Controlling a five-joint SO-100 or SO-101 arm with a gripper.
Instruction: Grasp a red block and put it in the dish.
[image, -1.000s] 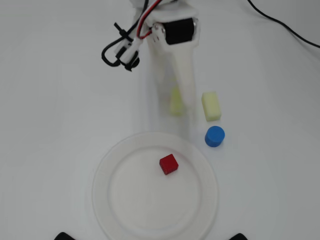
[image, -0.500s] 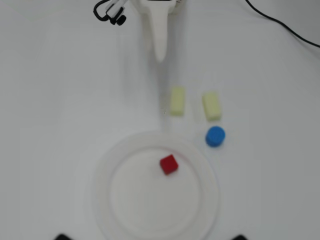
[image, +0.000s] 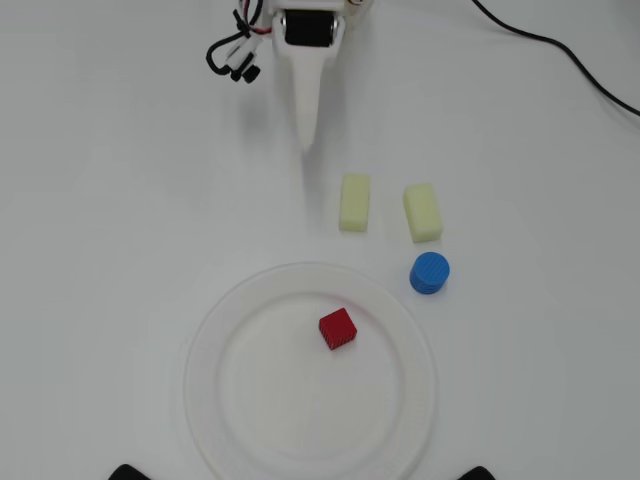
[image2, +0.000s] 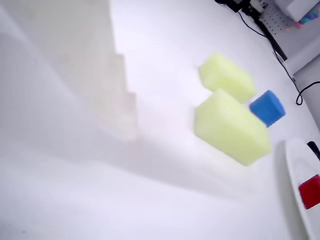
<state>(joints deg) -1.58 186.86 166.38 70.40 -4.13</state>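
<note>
The red block (image: 337, 328) lies inside the dish (image: 230, 400), a little right of and above its middle in the overhead view. In the wrist view the block (image2: 310, 191) shows at the right edge on the dish's rim area (image2: 297, 165). My gripper (image: 306, 140) is at the top of the overhead view, well away from the dish, pointing toward it. Its jaws look closed together and hold nothing. One blurred white finger (image2: 115, 100) fills the left of the wrist view.
Two pale yellow blocks (image: 354, 202) (image: 422, 212) lie between the gripper and the dish, with a blue cylinder (image: 429, 272) by the dish's upper right rim. A black cable (image: 560, 55) runs across the top right. All three also show in the wrist view (image2: 231, 127) (image2: 224, 76) (image2: 267, 107).
</note>
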